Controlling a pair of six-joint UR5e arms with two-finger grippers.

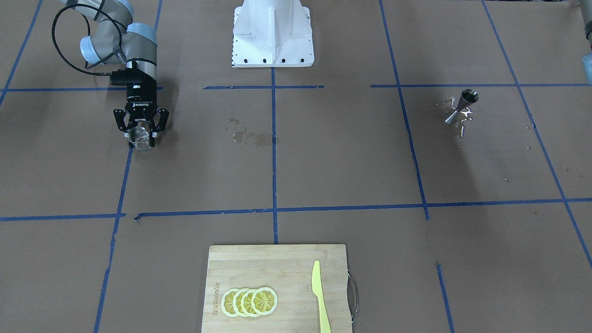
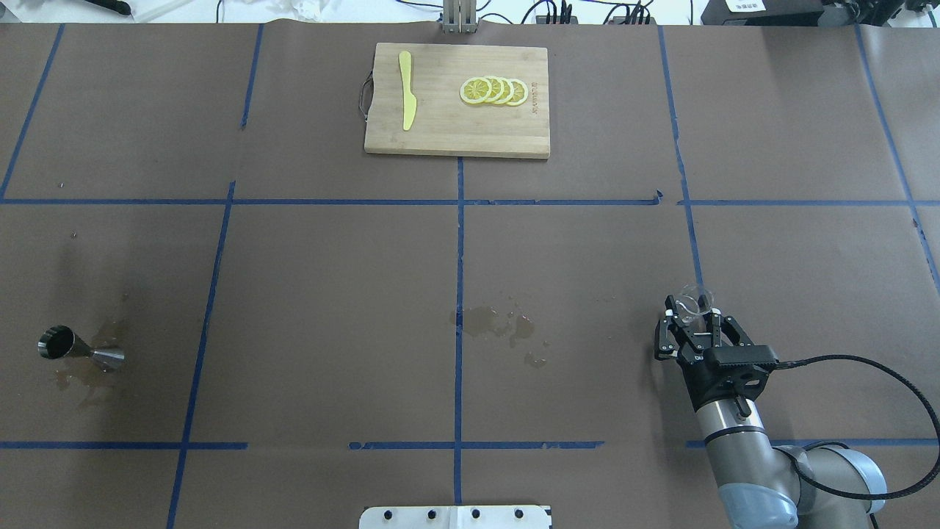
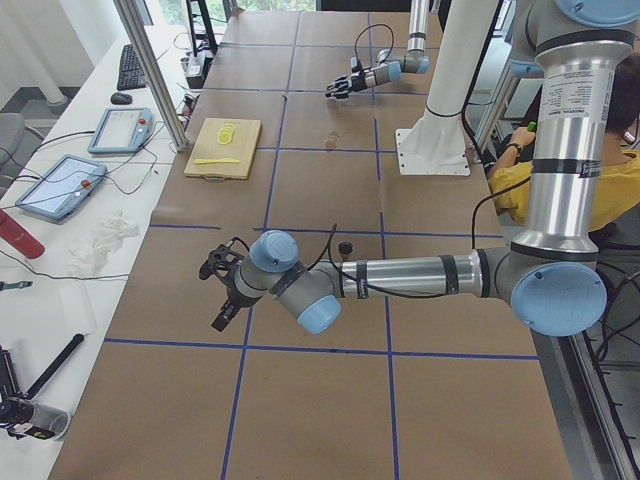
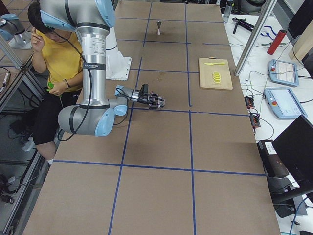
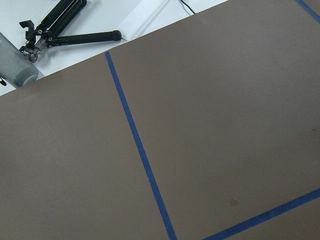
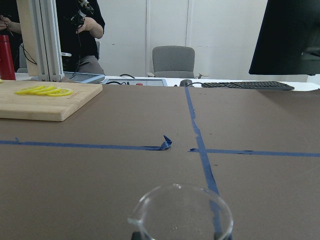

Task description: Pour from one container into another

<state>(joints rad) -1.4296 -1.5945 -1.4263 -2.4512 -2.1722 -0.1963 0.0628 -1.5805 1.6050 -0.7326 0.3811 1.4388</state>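
Gripping the clear glass cup (image 2: 694, 303), rim up, the right gripper (image 2: 692, 317) is clamping its jaws on the cup's body, low at the table's right side | steel jigger (image 2: 79, 349) is standing well apart at the left, in a wet patch (image 2: 88, 375) | left gripper (image 3: 222, 290) is hovering near the table's left end, jaws wide open
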